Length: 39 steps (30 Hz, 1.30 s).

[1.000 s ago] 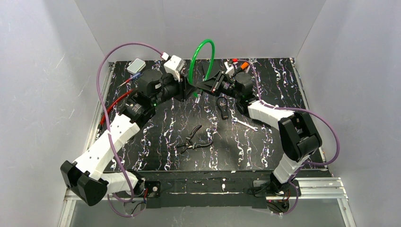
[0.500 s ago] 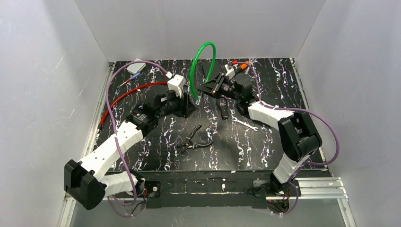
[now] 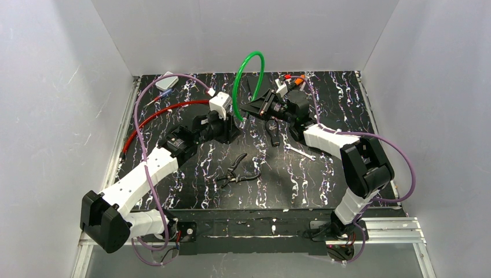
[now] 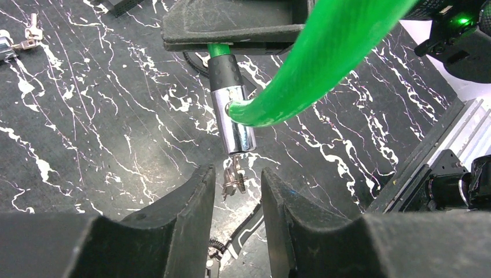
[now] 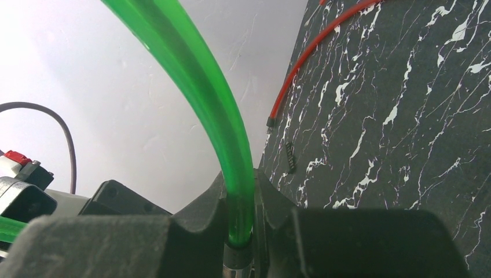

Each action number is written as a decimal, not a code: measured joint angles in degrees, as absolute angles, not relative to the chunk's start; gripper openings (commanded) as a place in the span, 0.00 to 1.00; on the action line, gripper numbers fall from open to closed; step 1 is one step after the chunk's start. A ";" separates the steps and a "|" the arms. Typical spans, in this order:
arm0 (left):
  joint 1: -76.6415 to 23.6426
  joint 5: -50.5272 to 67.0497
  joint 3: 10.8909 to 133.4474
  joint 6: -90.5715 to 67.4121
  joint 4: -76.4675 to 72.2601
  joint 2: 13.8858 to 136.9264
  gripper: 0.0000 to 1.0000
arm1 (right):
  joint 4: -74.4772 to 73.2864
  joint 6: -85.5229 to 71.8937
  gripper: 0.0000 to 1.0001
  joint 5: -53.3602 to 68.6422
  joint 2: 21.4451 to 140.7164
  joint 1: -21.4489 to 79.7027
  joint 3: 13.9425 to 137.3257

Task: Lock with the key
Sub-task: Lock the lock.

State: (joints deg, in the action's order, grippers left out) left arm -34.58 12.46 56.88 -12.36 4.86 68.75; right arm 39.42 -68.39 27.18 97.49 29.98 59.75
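Key (image 4: 233, 180) | left end effector (image 4: 236, 176) astride, apparently parted | right end effector (image 5: 239, 200) clamping cable lock (image 5: 194, 75)

Key (image 4: 234, 179) in lock (image 4: 234, 121), pliers (image 3: 237, 172) before it — wrench (image 3: 300, 152) right

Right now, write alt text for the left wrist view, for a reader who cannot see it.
A key sticks out of the end of a chrome lock barrel, between the open black fingers of the left gripper. A green cable loops into the barrel's side, and the right gripper holds the cable at the barrel's other end.
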 measured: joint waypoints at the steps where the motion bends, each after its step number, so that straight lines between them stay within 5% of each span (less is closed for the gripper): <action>1: -34.71 12.35 56.88 -12.30 4.80 68.80 0.25 | 39.42 -68.41 0.01 27.18 97.49 29.98 59.75; 10: -36.44 9.98 56.77 -11.67 4.80 69.05 0.00 | 39.26 -69.12 0.01 27.24 97.49 29.97 59.75; 39: -43.61 -0.92 50.93 -17.36 7.74 65.26 0.00 | 31.10 -68.23 0.01 30.82 97.51 29.12 59.85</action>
State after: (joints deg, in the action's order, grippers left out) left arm -43.61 -0.92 50.93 -17.36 7.74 65.26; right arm 31.10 -68.23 30.82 97.51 29.12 59.85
